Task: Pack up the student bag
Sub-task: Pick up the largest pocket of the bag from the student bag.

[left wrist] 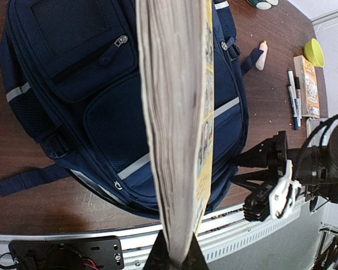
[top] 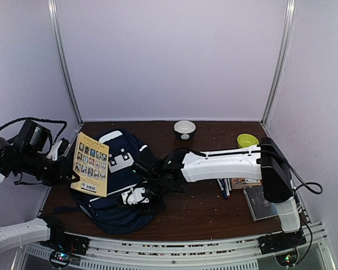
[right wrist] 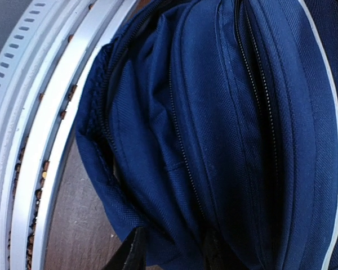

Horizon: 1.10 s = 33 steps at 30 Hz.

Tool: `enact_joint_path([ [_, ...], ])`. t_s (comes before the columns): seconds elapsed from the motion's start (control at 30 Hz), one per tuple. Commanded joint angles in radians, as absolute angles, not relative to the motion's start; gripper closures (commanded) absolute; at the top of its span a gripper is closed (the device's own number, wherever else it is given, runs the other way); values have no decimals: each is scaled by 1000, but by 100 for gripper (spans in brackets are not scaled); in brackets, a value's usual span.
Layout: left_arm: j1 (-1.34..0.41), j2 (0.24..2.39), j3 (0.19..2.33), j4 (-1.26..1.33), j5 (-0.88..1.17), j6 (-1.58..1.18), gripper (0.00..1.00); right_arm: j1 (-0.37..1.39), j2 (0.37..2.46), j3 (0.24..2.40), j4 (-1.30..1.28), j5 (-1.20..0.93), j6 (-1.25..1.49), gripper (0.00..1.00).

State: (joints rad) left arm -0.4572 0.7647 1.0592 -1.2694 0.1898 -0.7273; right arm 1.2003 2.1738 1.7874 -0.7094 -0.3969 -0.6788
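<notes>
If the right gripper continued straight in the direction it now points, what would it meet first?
The student bag: its navy fabric fills the right wrist view directly ahead of the right gripper. In the top view the gripper seems to be right at the bag, but whether they touch is unclear.

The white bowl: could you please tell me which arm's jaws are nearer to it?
Right. The right jaws are at the student bag, left of and in front of the white bowl. The left jaws hold a yellow book farther left, beyond the bag.

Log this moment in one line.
left gripper: holding yellow paperback book over navy-blue fabric backpack | right gripper: at backpack, jaws part open
</notes>
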Motion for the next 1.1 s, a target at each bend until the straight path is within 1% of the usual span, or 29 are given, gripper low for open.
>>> enact_joint_path([
  [0.0, -450, 745, 1104, -1311, 213, -703, 100, 1207, 2231, 1838, -706, -320, -667, 65],
  [0.07, -451, 741, 1118, -1326, 208, -703, 100, 1207, 2254, 1853, -671, -279, -627, 65],
  [0.1, -451, 739, 1125, -1339, 203, -704, 100, 1205, 2264, 1864, -664, -264, -615, 67],
  [0.17, -451, 744, 1146, -1388, 181, -696, 100, 1203, 2268, 1886, -658, -232, -592, 80],
  [0.2, -451, 750, 1159, -1417, 172, -690, 100, 1198, 2259, 1892, -657, -231, -579, 85],
  [0.3, -451, 747, 1179, -1446, 209, -682, 100, 1164, 2201, 1882, -623, -258, -527, 96],
  [0.37, -451, 734, 1188, -1429, 267, -671, 100, 1143, 2169, 1885, -603, -263, -484, 100],
  [0.47, -450, 719, 1233, -1402, 345, -625, 100, 1123, 2133, 1909, -604, -269, -444, 100],
  [0.6, -450, 693, 1263, -1319, 523, -611, 100, 1091, 2119, 1983, -607, -264, -378, 100],
  [0.77, -451, 656, 1217, -1257, 665, -606, 100, 1052, 2130, 2105, -614, -306, -294, 100],
  [0.93, -450, 641, 1198, -1252, 791, -578, 100, 1033, 2106, 2160, -605, -276, -274, 100],
  [1.07, -452, 643, 1175, -1248, 878, -556, 100, 1014, 2084, 2188, -646, -370, -327, 100],
])
